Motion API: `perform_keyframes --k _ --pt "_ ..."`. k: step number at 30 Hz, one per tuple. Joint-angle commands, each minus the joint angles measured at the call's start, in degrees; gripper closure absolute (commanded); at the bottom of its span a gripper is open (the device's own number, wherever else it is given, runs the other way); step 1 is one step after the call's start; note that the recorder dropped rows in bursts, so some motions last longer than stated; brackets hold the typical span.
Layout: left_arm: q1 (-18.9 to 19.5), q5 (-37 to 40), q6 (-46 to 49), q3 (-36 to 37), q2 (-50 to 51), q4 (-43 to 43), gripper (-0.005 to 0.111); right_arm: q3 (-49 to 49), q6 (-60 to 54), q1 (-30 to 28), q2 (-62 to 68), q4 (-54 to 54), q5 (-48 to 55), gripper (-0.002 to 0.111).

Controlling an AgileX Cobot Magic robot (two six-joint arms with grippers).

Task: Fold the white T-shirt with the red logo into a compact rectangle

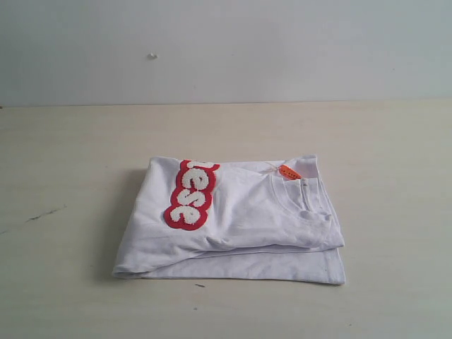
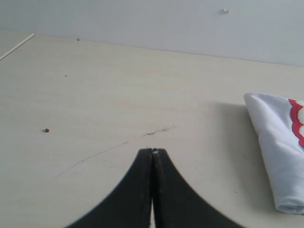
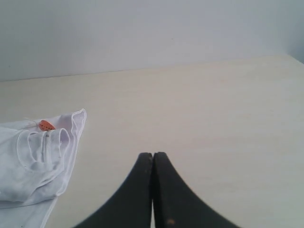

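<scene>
A pale wooden table (image 1: 63,296) carries the folded shirt (image 1: 261,212), which lies flat near the middle with its logo (image 1: 191,196) and orange tag (image 1: 289,171) facing up. A thin dark scratch (image 1: 35,217) marks the bare top to the shirt's left in the exterior view. A small dark speck (image 1: 200,285) lies just beside the shirt's near edge.

One white T-shirt (image 1: 247,226). One red logo (image 1: 191,196) on T-shirt's top layer. One orange tag (image 1: 289,172) at T-shirt's collar. One table (image 1: 70,141) under T-shirt. Two grippers beside T-shirt: left gripper (image 2: 152,151), right gripper (image 3: 153,154).
</scene>
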Motion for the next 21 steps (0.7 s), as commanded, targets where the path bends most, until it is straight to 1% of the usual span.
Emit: perform_keyframes --k 1,3,21 --pt "0.2 -0.5 -0.3 0.2 -0.3 0.1 0.107 0.3 -3.7 -0.3 -0.4 0.0 0.3 0.108" --pt "0.2 -0.5 -0.3 0.2 -0.3 0.1 0.107 0.3 -5.1 -0.3 -0.4 0.3 0.3 0.108" --pt "0.2 -0.5 -0.3 0.2 -0.3 0.1 0.107 0.3 -5.0 -0.3 -0.4 0.4 0.3 0.108"
